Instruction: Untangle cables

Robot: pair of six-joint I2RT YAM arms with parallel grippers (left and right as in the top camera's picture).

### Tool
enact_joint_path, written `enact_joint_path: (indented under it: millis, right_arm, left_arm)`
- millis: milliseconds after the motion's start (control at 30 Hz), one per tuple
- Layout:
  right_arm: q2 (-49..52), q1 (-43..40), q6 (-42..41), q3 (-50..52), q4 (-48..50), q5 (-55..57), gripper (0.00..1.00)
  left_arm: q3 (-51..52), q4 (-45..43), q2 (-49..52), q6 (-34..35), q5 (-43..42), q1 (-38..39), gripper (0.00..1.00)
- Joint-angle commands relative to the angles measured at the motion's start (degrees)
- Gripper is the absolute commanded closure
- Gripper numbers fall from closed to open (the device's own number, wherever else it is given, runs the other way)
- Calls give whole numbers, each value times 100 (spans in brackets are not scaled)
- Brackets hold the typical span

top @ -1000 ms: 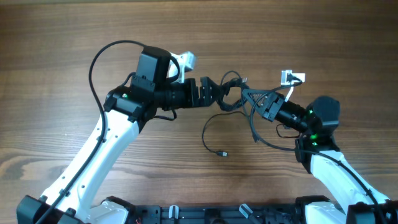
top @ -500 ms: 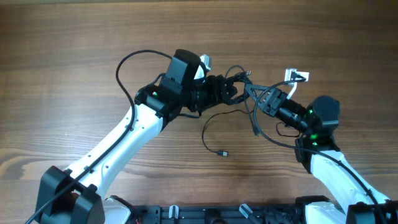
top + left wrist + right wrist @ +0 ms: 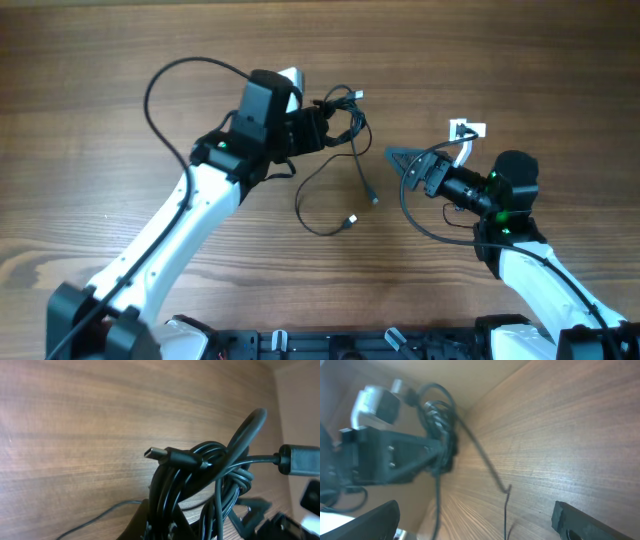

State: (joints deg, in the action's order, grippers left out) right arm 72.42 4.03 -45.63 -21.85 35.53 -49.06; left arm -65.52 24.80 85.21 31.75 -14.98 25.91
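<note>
your left gripper (image 3: 328,128) is clamped on the knotted wad of cables (image 3: 347,112), tails trailing over the table (image 3: 100,60) (right gripper (image 3: 400,165) gapes empty, well apart), so pinch one tail near the knot and pull slow.

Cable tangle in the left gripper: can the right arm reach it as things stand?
Probably yes. The right gripper is open and faces the cable tangle held by the left gripper; only table and one dangling strand lie between.
</note>
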Motion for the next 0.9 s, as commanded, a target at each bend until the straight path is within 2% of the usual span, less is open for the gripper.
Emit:
enact_joint_path:
  millis: [0,100,300,400,500,567,733,867]
  right_arm:
    - [-63,140,745,-22,162,-358,0]
    - [-63,479,857,-22,227,-442,3]
    - [-66,1093,691,-22,234,-754,27]
    - [-66,1102,306,-20,232,-962,34]
    - [-66,1102,306,-22,223,-1213,50]
    - [-66,1102,306,-20,162,-1248,67]
    - [-66,1102,328,-20,83,-1226,86]
    - [-66,1099,212,-22,385,-1021,92]
  left_arm:
    - [-39,-37,-444,-1231,-234,70,96]
    - [-39,-46,-442,-1217,-229,125,96]
    - [-39,-105,-442,-1178,48,125,96]
    - [-39,-133,-442,-1099,361,125,96]
    - [-39,-236,-442,-855,483,125,96]
    - [-39,-284,-442,-852,483,125,96]
    - [-39,-345,-442,-557,481,125,96]
    - [-39,-341,-442,-566,365,129,96]
